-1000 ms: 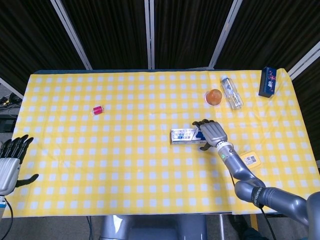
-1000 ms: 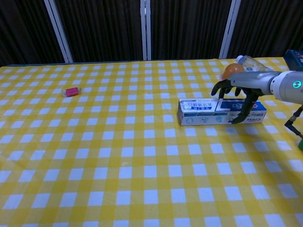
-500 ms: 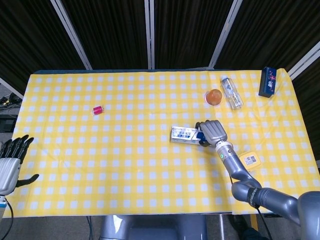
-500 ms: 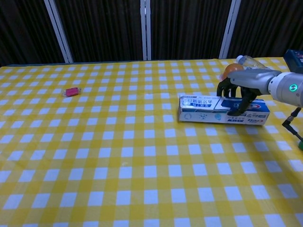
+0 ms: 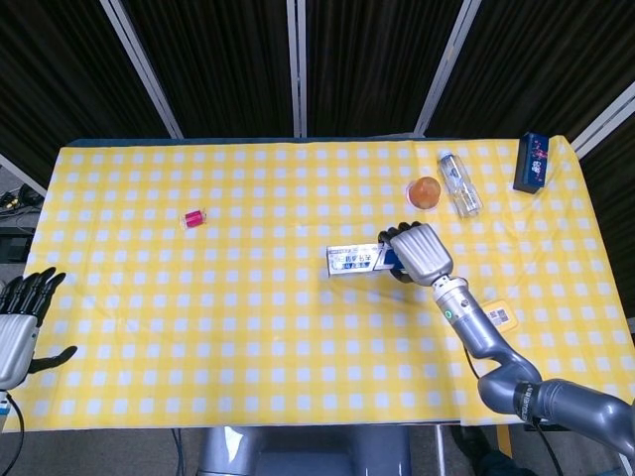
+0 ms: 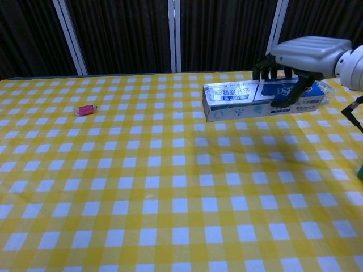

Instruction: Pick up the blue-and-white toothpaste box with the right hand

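**Operator:** Since the earlier frames, what has moved?

**Inspector:** Head view first. One toothpaste box (image 5: 355, 260) has shifted left and toward the far edge compared with one second ago. The right hand (image 5: 418, 252) grips its right end, fingers wrapped over the top. One left hand (image 5: 18, 322) remains at the near-left edge of the tabletop (image 5: 248, 327), fingers apart and holding nothing.

**Operator:** Count the other items in that view.

**Inspector:** One small pink object (image 5: 193, 217) on the left half. One orange fruit (image 5: 427, 191) beyond the right hand, with one clear bottle (image 5: 458, 182) lying just beside it. One dark blue box (image 5: 531, 162) at the far-right corner. One yellow item (image 5: 499, 317) near the right forearm, partly covered by it.

**Operator:** Chest view?

**Inspector:** The toothpaste box (image 6: 258, 100) is lifted off the tabletop (image 6: 170, 215); earlier it lay flat on the cloth. It hangs roughly level, long side toward the camera. The right hand (image 6: 295, 59) clamps it from above, fingers down the far side and thumb on the near face. The pink object (image 6: 86, 109) lies well apart at left. The left hand does not appear here. The hand and box hide the fruit and bottle.
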Robot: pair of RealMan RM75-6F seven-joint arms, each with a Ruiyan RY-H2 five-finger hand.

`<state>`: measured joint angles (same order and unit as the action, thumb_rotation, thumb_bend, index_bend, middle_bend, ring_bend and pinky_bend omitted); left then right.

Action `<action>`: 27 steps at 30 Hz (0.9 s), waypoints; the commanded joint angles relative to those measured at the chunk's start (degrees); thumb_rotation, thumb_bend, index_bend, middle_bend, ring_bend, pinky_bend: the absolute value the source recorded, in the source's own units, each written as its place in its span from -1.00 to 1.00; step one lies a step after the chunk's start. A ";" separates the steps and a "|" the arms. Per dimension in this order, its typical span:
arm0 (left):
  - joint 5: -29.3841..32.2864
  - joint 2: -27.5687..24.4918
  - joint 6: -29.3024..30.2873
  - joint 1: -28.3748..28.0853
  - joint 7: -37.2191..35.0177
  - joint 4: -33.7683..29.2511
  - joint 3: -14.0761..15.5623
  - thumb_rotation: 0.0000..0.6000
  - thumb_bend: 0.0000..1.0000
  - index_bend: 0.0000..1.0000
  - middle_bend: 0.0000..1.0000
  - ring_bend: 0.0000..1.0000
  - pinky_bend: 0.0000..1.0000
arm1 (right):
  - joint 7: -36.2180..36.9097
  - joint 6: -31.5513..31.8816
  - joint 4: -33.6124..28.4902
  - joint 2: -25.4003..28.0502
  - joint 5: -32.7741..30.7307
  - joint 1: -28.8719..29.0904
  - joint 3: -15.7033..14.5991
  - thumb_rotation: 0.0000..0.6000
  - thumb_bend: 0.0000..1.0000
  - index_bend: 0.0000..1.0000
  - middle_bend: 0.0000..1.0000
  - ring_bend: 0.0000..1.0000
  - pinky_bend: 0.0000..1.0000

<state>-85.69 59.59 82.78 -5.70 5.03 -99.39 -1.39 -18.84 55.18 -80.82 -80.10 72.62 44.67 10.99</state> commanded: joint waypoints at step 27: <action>-2.55 -2.08 0.73 0.37 -4.55 -0.21 1.04 1.00 -1.00 -1.00 -1.00 -1.00 -1.00 | -59.64 7.39 -11.61 16.87 21.28 5.33 0.09 1.00 -0.27 -0.13 -0.30 -0.45 -0.53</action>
<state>-88.24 57.50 83.50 -5.33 0.47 -99.60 -0.35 -78.30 62.70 -92.46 -63.35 93.72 49.92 11.16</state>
